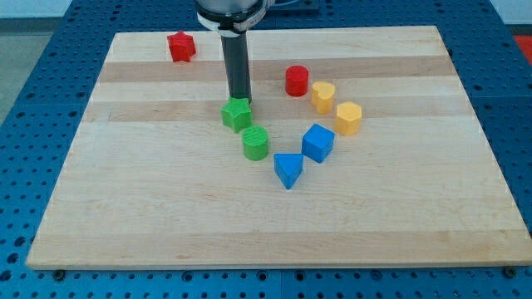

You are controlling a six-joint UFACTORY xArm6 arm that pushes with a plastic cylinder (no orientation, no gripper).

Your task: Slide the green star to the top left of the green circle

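Observation:
The green star (236, 114) lies near the board's middle, just up and to the left of the green circle (255, 143), with a small gap between them. My tip (242, 100) comes straight down from the view's top and sits at the star's upper right edge, touching it or nearly so.
A red star (180, 46) is at the top left. A red cylinder (297, 80), a yellow heart (322, 96) and a yellow hexagon (348, 118) lie to the right. A blue cube (317, 143) and a blue triangle (288, 169) sit right of the circle. The wooden board (125, 208) rests on a blue pegboard.

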